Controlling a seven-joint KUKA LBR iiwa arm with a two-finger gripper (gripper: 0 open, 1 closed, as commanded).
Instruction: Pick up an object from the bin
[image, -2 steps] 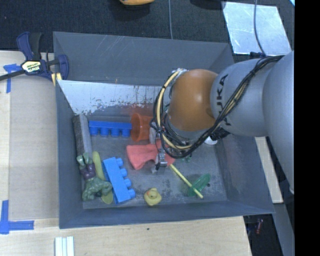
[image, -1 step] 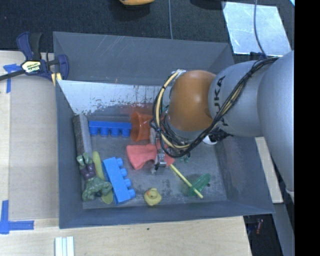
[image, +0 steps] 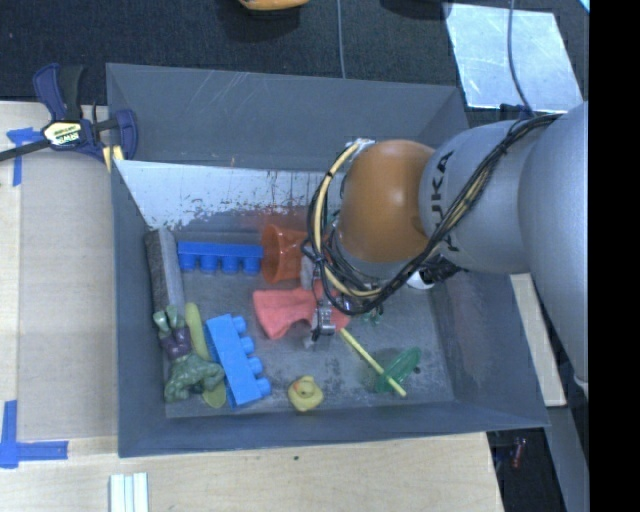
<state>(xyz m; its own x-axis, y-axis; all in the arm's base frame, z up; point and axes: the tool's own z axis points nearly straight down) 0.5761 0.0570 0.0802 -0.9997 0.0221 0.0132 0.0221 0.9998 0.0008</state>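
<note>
My gripper (image: 321, 323) reaches down below the orange wrist cover in the middle of the bin, its tip at the right end of a pink soft piece (image: 278, 309) lying flat on the floor. Just behind it an orange cup-like thing (image: 281, 252) stands partly hidden by the arm's cables. A thin yellow stick (image: 368, 357) runs from beside the gripper down to the right, ending at a green plastic piece (image: 397, 366). A small yellow toy (image: 305, 393) lies near the front wall, below the gripper.
One blue toy brick (image: 220, 258) lies at the back left and a second blue brick (image: 238, 358) at the front left. A green, purple and yellow toy heap (image: 187, 352) and a grey bar (image: 160, 272) line the left wall. The arm covers the bin's back right part.
</note>
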